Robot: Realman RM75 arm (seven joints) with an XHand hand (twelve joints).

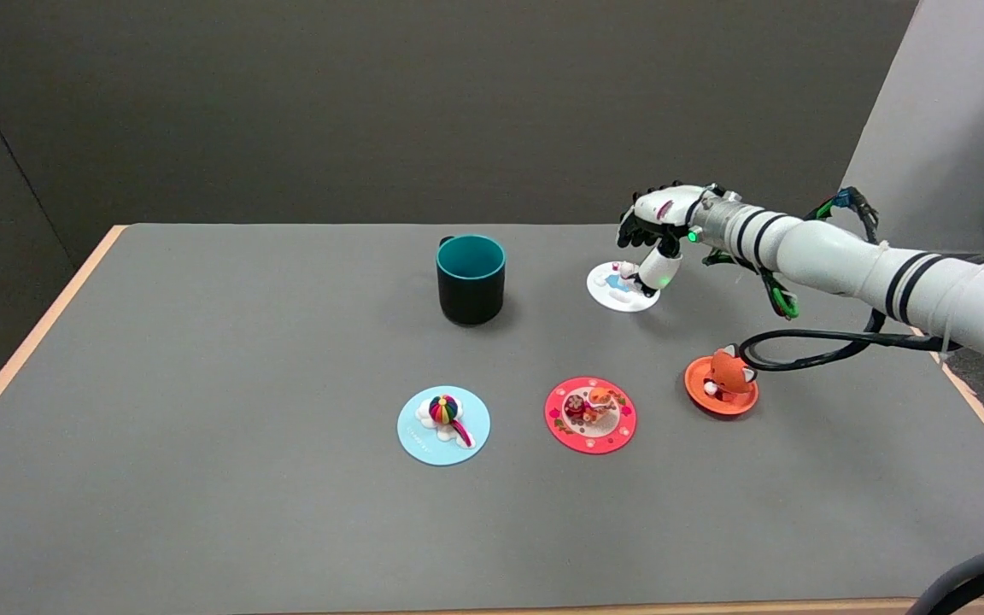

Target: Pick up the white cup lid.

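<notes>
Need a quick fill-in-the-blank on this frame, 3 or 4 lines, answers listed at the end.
1. The right hand is down at the ______ cup lid.
2. The inside of the black mug is coloured ______.
3. The fox figure sits on the ______ lid.
4. Of the three lids nearest the camera, the one furthest left, beside the red lid, is light ______.

Missing words: white; teal; orange; blue

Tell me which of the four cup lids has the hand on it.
The round white cup lid, right of the dark teal-lined mug; the right hand reaches onto it.
</notes>
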